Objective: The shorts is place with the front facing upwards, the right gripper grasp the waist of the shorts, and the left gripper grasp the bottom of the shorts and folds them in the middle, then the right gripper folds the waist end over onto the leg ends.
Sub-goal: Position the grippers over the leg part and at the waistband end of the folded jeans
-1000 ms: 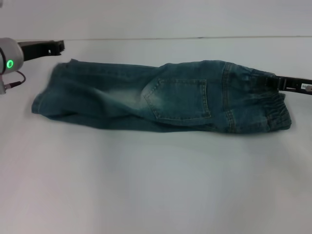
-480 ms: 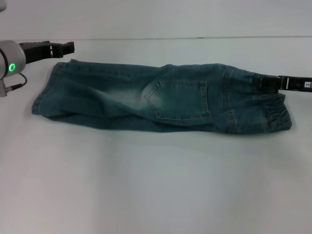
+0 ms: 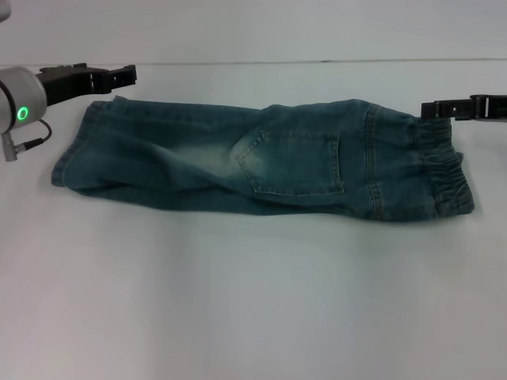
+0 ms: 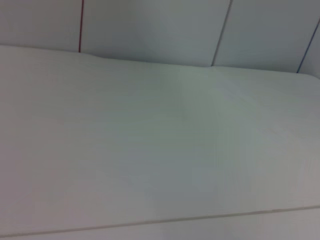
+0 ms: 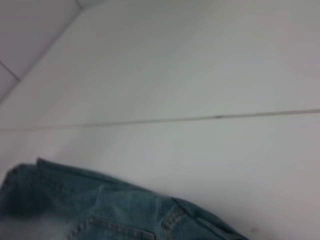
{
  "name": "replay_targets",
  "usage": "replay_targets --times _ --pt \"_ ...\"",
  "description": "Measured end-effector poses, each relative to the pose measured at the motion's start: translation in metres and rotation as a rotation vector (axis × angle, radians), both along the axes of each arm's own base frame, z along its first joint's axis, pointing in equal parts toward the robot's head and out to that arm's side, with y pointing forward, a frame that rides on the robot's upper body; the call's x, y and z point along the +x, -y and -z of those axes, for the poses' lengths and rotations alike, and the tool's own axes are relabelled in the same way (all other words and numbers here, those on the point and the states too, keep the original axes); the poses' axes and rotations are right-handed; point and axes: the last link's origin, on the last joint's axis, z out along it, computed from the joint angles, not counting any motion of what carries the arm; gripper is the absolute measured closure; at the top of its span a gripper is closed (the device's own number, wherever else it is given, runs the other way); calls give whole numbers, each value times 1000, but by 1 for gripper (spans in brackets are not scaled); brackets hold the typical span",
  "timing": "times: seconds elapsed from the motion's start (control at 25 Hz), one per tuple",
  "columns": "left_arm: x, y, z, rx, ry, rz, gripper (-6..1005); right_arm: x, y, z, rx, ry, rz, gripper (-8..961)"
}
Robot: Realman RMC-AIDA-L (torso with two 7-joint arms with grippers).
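Item: the shorts (image 3: pixel 261 158), blue-green denim, lying folded lengthwise on the white desk (image 3: pixel 253 301), patch pocket uppermost near their middle.

Waist of the shorts (image 3: pixel 444 170): gathered elastic band at the shorts' right end, flat on the desk, ungripped.

Leg ends (image 3: pixel 67 162): straight hems at the shorts' left end, also flat and free.

Right gripper (image 3: pixel 432 108): hovered just beyond the far corner of the waistband, apart from the cloth; jaws held nothing, though whether parted or closed could not be told. Its wrist view showed the shorts' far edge, bare desk and the panelled wall beyond.

Left gripper (image 3: pixel 127 75): hovered just past the far corner of the leg ends, not touching them; jaws empty, their spacing could not be told. Its wrist view showed bare desk and the panelled wall beyond.

Stage, as judged: lengthwise fold done; the waist-over-legs fold remained.

Risks, as judged: the doubled denim is thick at the waistband, so a shallow bite could catch only the top layer and peel the fold open. A grasp at the far corner alone could drag the waist askew, landing it off the leg ends. The left gripper near the hems might snag them.
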Motion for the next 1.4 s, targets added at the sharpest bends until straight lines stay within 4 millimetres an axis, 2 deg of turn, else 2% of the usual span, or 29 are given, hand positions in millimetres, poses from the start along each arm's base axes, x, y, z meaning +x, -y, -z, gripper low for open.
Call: replay_targets --times 0.24,0.48,0.8,1.0,1.12,1.4 --pt "3 4 2 -40 23 23 64 -21 -4 -21 -71 39 -29 28" --pt "11 12 5 -113 45 97 65 -35 6 -44 -157 65 43 28" --pt "21 34 18 -195 139 240 66 -24 16 -28 -260 108 173 32" --pt "29 53 24 -343 222 332 67 -20 13 -22 -234 102 196 34" --pt "34 68 19 -445 271 400 67 -16 11 -17 -225 104 207 36" --pt "33 79 13 -483 308 437 68 -17 8 5 -277 135 206 39"
